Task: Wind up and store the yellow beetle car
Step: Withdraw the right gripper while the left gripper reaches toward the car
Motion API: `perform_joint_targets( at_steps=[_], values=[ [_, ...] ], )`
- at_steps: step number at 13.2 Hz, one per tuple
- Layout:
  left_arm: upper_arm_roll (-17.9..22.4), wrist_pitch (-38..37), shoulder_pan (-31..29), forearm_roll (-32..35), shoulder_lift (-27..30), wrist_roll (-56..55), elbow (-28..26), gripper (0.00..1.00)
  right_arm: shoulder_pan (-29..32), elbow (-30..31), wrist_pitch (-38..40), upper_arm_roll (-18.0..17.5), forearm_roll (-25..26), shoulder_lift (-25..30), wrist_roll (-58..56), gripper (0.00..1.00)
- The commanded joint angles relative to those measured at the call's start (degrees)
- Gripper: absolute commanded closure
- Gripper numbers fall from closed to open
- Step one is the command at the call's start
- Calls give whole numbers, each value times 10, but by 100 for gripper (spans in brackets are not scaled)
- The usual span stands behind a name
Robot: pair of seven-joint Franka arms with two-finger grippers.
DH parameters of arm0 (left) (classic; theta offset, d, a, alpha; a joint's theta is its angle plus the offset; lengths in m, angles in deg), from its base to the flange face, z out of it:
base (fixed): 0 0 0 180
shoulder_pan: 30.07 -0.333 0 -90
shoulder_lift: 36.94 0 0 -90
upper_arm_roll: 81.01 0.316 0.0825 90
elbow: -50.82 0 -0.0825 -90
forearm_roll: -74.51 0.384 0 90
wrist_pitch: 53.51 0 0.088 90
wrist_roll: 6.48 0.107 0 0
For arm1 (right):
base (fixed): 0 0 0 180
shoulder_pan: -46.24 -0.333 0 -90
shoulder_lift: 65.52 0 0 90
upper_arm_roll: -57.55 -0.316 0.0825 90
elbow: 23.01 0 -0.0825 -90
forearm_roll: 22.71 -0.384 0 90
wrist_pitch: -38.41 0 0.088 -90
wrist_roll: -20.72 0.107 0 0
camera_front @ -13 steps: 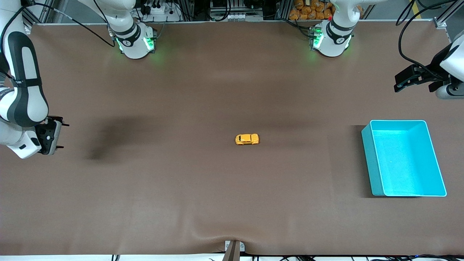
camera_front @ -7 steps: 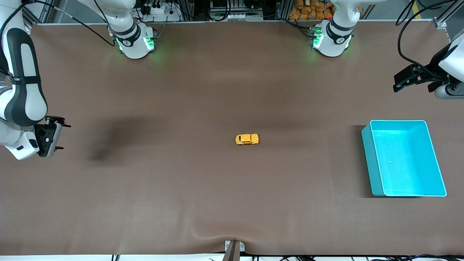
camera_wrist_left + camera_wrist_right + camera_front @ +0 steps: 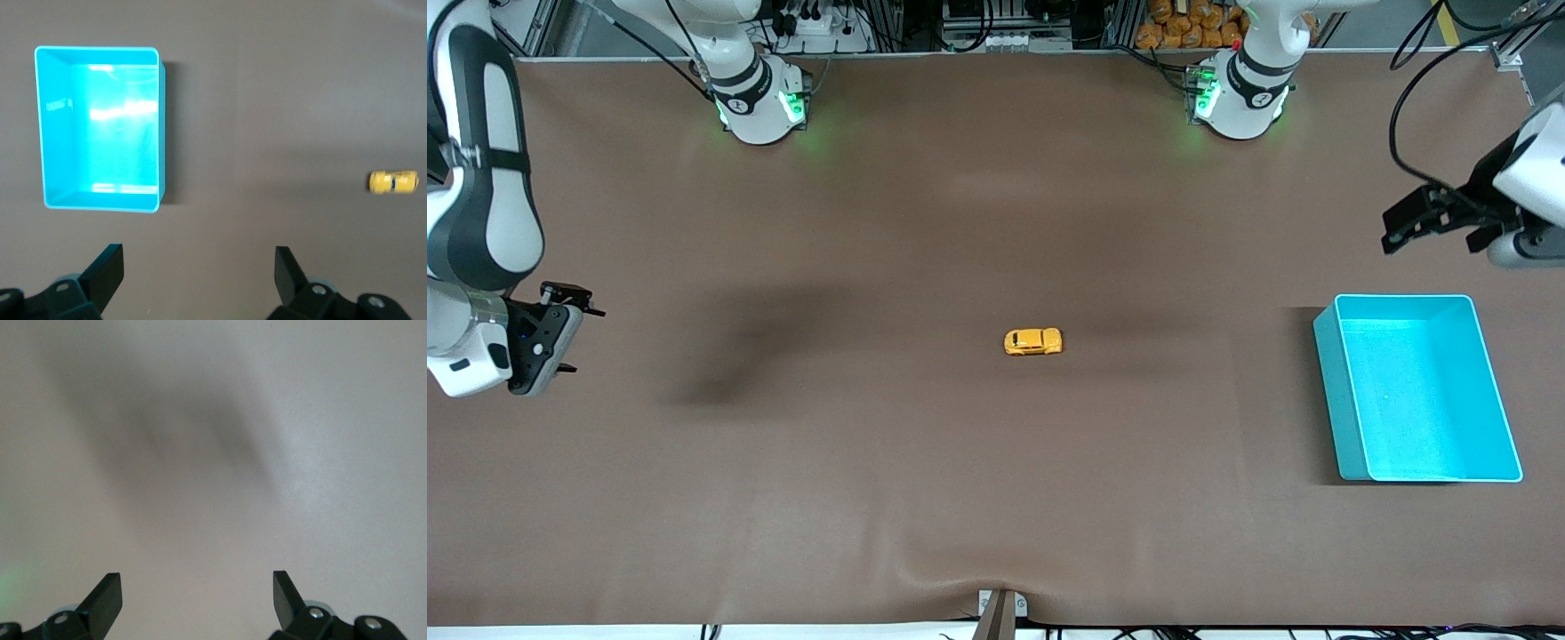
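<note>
The yellow beetle car [image 3: 1033, 341] sits on its wheels on the brown table mat, about mid-table; it also shows in the left wrist view [image 3: 393, 181]. The cyan bin [image 3: 1418, 388] stands empty toward the left arm's end of the table and shows in the left wrist view [image 3: 100, 127]. My left gripper [image 3: 1396, 224] is open and empty, up in the air over bare mat beside the bin [image 3: 198, 267]. My right gripper [image 3: 583, 336] is open and empty over bare mat at the right arm's end [image 3: 197, 590]. Both are far from the car.
The two arm bases [image 3: 760, 102] [image 3: 1238, 98] stand along the table's back edge. A small bracket [image 3: 1000, 609] sits at the table edge nearest the front camera. The mat has a slight wrinkle there.
The right arm has risen and shifted slightly, its shadow moving on the mat. The left gripper has moved a little toward the bin. The car and bin have not moved.
</note>
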Motion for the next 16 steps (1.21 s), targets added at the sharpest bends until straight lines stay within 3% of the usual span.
perform_joint_targets(
  at_steps=[1, 4, 7, 10, 13, 16],
  values=[
    [-7, 53, 30, -3, -44, -67, 19, 0, -23, -75, 81, 4, -4, 11, 79, 0],
    [-7, 141, 72, -2, -85, -150, 19, 0, -49, -138, 159, 6, 5, 13, 183, 0],
    [-9, 151, 130, -11, -139, -347, 16, 0, -53, -140, 199, 4, 11, 53, 340, 0],
    [-9, 151, 174, -14, -188, -445, 16, 0, -67, -141, 225, 3, 6, 65, 477, 0],
    [-11, 158, 213, -15, -225, -578, 16, 0, -61, -138, 233, 7, 7, 71, 507, 0],
    [-11, 235, 254, -27, -264, -685, -7, 0, -33, -143, 228, 9, 4, 71, 509, 0]
  ],
)
